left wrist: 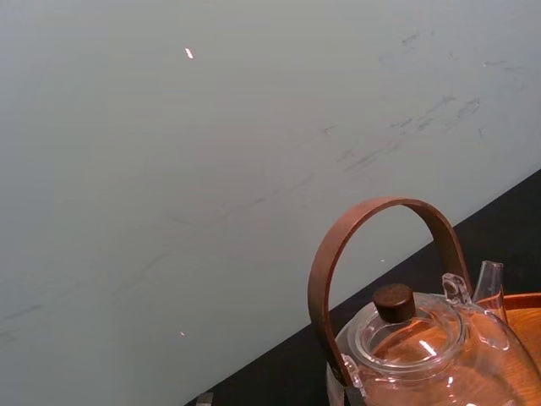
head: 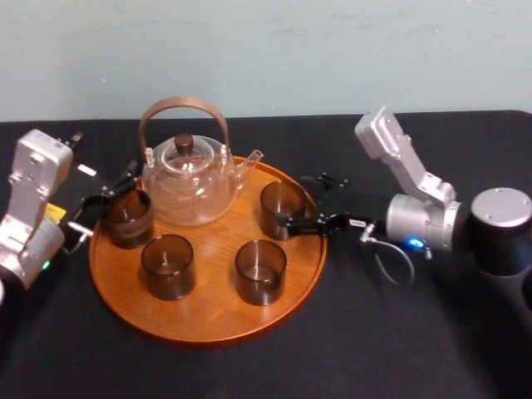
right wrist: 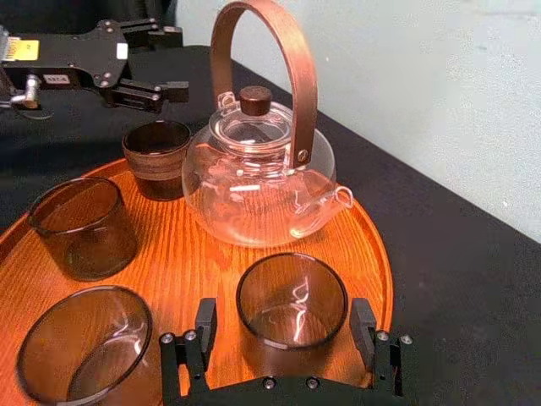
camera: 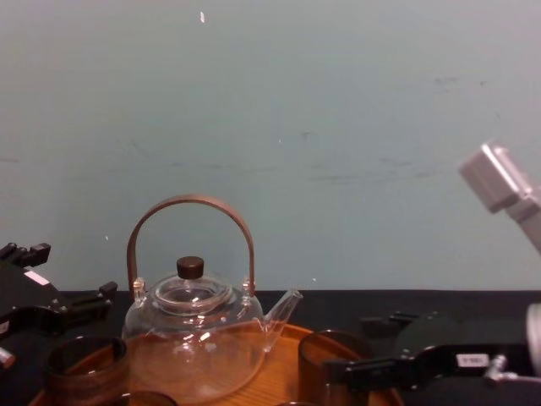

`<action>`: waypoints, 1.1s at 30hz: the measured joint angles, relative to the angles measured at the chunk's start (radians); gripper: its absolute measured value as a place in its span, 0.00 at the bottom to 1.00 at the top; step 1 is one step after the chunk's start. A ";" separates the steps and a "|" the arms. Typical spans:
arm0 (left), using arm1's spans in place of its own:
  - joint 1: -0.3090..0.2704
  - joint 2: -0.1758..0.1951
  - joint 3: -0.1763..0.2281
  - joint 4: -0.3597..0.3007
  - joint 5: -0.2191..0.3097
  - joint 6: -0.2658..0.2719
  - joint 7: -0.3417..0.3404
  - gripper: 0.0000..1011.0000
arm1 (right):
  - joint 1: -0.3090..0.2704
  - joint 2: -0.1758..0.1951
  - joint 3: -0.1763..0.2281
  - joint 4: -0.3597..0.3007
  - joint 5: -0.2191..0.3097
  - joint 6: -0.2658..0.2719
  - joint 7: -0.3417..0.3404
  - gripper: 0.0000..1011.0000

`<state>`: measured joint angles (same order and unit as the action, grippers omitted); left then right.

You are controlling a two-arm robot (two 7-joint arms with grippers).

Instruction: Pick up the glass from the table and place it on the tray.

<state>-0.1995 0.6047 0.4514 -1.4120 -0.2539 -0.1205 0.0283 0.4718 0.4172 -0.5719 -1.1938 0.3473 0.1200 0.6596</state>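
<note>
- Straddling the glass (right wrist: 292, 296), the right gripper (right wrist: 284, 320) reaches in over the tray's (head: 208, 320) right rim. Its fingers (right wrist: 205, 326) are spread apart, one on each side of the glass, with a thin gap showing on at least one side.
- The glass stands upright on the tray's right part, close to the rim.
- Beyond the tray's right rim the black table (head: 399, 332) lies bare under the right arm, and the tray's front is also bordered by bare table.
- The teapot (head: 189, 179) stands at the tray's back. Its spout points toward the straddled glass, near it but apart, and its tall curved handle rises above everything else on the tray.
- A second glass (head: 260, 271) stands at the tray's front right, just in front of the straddled one.
- A third glass (head: 167, 266) stands at the tray's front left.
- A fourth glass (head: 126, 218) stands by the tray's left rim, beside the teapot.
- The left gripper (right wrist: 169, 59) sits at the tray's left rim beside that fourth glass, its fingers apart and holding nothing.
</note>
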 joint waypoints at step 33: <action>0.000 0.000 0.000 0.000 0.000 0.000 0.000 0.99 | -0.275 0.198 0.214 -0.319 0.147 -0.101 -0.172 0.99</action>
<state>-0.1995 0.6047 0.4514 -1.4120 -0.2539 -0.1205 0.0283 0.1972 0.6151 -0.3579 -1.5128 0.4943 0.0188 0.4880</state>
